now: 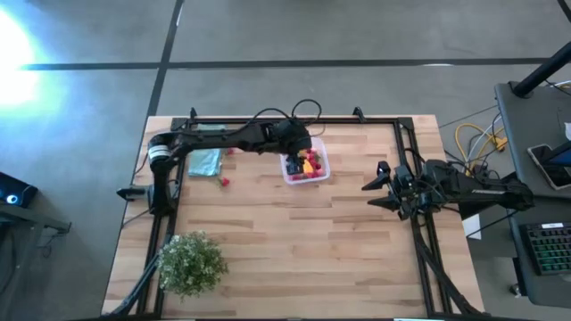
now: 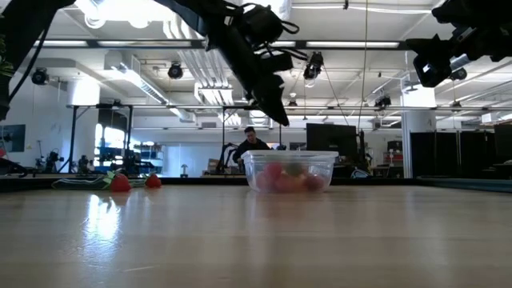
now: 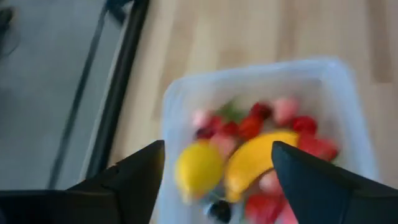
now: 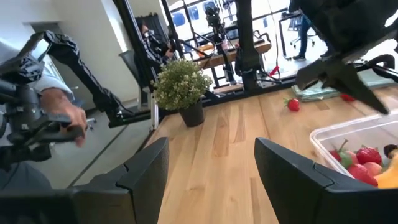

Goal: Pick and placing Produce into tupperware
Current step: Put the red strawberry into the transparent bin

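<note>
Hovering above the small clear plastic tupperware box (image 1: 306,166), the left gripper (image 2: 276,108) has its fingers spread apart with nothing between them; its wrist view looks down at a slant into the box through the gap. The box stands on the wooden table (image 1: 294,259) toward the far edge, a little past the middle. Inside lie a yellow toy lemon (image 3: 198,169), a small yellow toy banana (image 3: 255,162), a heap of red and pink toy berries (image 3: 249,126) and one dark piece (image 3: 219,210). This looks like the drop-off stage of a pick-and-place cycle, with the gripper empty over the container.

Two red toy strawberries (image 2: 120,182) lie outside the box, near the far left corner of the table, just beside a flat teal cloth (image 1: 205,161). The next move would seem to call for the left arm to lift clear of the box wall, swing toward that corner, and come down over one berry with fingers spread. The berries are tiny and lie close to the cloth, so the approach must centre carefully to avoid snagging fabric.

The right gripper (image 1: 375,192) waits above the table's right edge, its fingers apart and empty. A green leafy bush in a dark pot (image 1: 191,262) stands near the near left corner, well apart from the work.
</note>
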### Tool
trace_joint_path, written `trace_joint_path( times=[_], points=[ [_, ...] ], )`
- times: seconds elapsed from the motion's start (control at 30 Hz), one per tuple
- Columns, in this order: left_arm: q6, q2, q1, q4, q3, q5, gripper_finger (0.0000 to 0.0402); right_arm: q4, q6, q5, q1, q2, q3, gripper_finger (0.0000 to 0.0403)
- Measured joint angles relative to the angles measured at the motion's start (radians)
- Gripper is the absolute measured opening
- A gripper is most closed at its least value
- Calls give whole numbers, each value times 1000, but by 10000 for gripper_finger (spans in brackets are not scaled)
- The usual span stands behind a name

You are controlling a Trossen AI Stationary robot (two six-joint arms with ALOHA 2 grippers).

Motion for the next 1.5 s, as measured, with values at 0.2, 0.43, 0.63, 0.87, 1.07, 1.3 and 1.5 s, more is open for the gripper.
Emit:
trace_joint_path(
  times=[0.2, 0.43, 0.63, 0.87, 1.07, 1.3, 1.5],
  points=[
    [-81, -67, 18, -342, -1, -256, 296, 1, 0, 0, 0, 0, 0, 228],
    [-407, -100, 178, -633, -93, -216, 297, 0, 0, 0, 0, -1, 0, 228],
    [-393, -76, 317, -691, -141, -146, 297, 0, 0, 0, 0, -1, 0, 228],
    [-426, -10, 432, -739, -183, -76, 297, 0, 0, 0, 0, -1, 0, 228],
    [-336, 15, 435, -667, -202, -47, 297, 0, 0, 0, 0, -1, 0, 228],
    [-290, 64, 438, -643, -204, -10, 297, 0, 0, 0, 0, -1, 0, 228],
    [-284, 108, 443, -650, -210, -7, 281, 0, 0, 0, 0, -1, 0, 228]
  ],
)
